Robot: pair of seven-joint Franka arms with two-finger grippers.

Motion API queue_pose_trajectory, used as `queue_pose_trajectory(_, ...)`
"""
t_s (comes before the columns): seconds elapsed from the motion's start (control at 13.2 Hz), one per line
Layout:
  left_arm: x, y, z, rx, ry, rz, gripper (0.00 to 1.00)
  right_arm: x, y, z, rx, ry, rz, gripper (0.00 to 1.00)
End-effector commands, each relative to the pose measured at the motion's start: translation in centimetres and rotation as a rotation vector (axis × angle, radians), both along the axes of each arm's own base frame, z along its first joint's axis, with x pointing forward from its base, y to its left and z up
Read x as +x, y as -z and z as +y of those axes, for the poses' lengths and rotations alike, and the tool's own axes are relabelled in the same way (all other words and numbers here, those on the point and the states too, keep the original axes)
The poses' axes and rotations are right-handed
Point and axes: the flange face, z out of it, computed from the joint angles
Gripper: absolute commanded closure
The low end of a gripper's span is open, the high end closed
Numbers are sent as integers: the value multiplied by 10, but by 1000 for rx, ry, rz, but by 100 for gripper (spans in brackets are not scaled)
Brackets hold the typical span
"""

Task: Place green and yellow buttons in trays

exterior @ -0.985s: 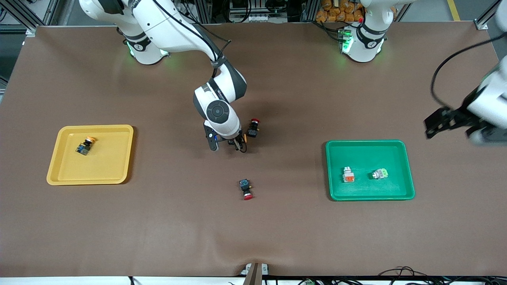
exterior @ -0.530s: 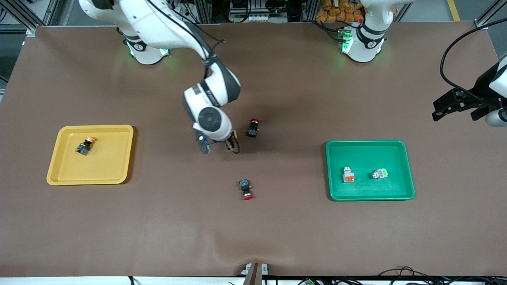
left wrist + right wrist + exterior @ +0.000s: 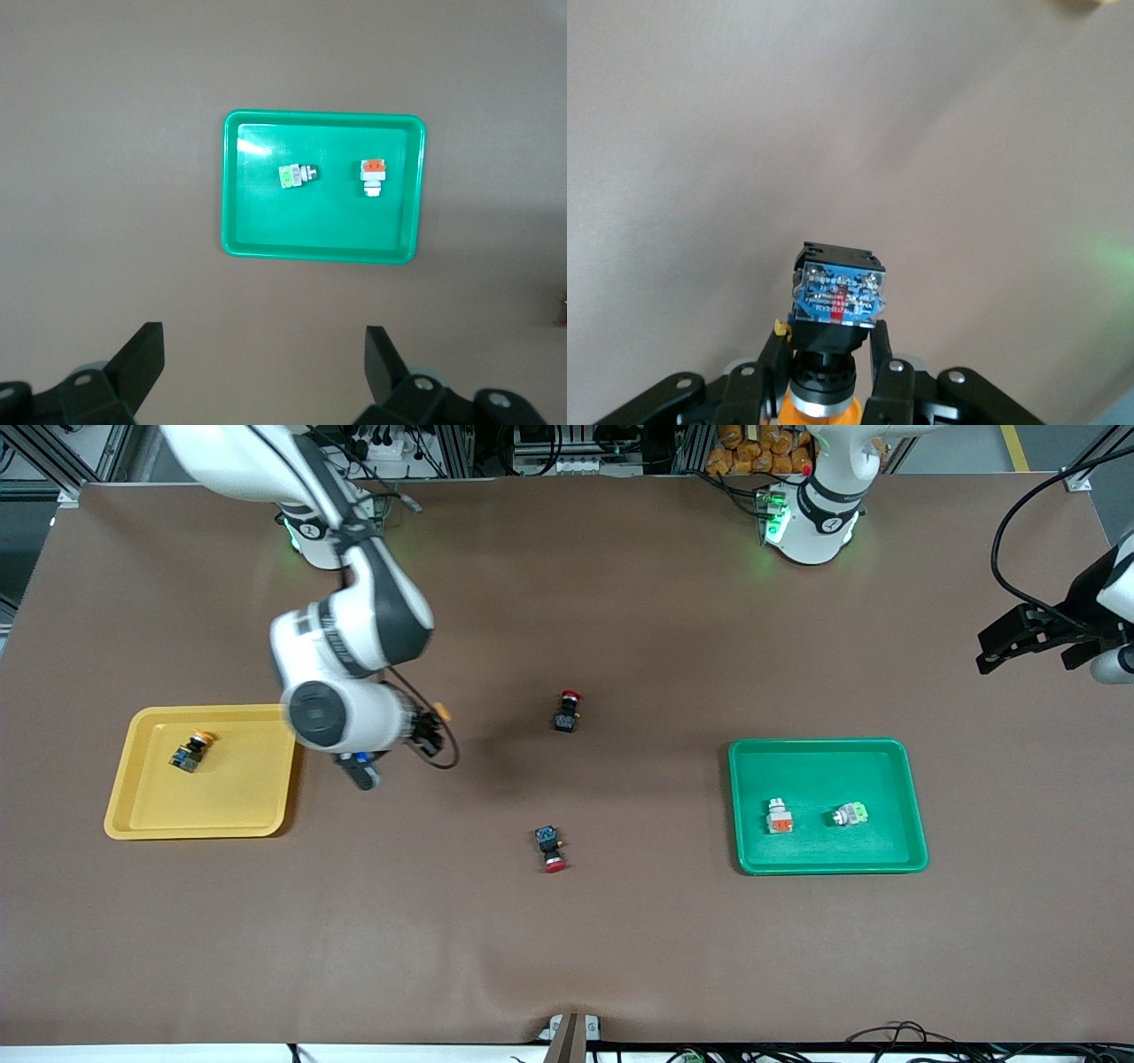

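My right gripper [image 3: 431, 732] is shut on a black-bodied button with an orange-yellow cap [image 3: 440, 712] and holds it above the table, beside the yellow tray [image 3: 232, 790]. The right wrist view shows the button [image 3: 835, 299] clamped between the gripper's [image 3: 829, 341] fingers. A second orange-yellow button [image 3: 190, 751] lies in the yellow tray. The green tray [image 3: 819, 766] holds a grey button with an orange face [image 3: 779, 816] and one with a green face [image 3: 850, 813]. My left gripper [image 3: 1019, 638] is open and empty, high over the left arm's end of the table. Its wrist view looks down on the green tray [image 3: 266, 217].
Two black switches with red caps lie mid-table: one [image 3: 567, 711] farther from the front camera, one [image 3: 550, 848] nearer. The brown table top is smooth near the front edge.
My right gripper has carried the orange-yellow button from beside the farther red-cap switch toward the yellow tray. My left gripper has drawn back slightly.
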Motion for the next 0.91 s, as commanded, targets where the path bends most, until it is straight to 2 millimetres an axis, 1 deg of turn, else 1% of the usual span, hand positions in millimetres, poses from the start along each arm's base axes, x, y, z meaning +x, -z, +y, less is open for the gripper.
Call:
queue_pose_trajectory(0.0,-7,-3,11,-10,-3,-15,0,0,4,-58,46,-99,34,100)
queue_pose_trajectory(0.08,-7,-2,11,-10,-2,-14,0,1,8,-85,50,-132,37,100)
queue_pose_trajectory(0.15,-9,0,8,-8,2,-5,0,5,11,-117,75,-158,41,100)
queue_pose_trajectory(0.23,-11,3,9,-4,1,6,0,8,18,-148,106,-183,44,100)
queue_pose_trajectory(0.3,-12,2,14,-4,-7,3,0,6,28,-174,122,-213,45,100)
queue_pose_trajectory(0.45,-11,3,16,-4,-10,3,0,7,38,-231,131,-258,29,100)
queue_pose_trajectory(0.53,-11,4,16,-4,-10,6,0,5,46,-257,145,-286,12,100)
queue_pose_trajectory(0.68,-11,6,17,-4,-12,9,0,-3,70,-308,158,-348,-48,100)
queue_pose_trajectory(0.83,-9,6,20,-3,-16,5,0,-3,78,-319,135,-386,-69,100)
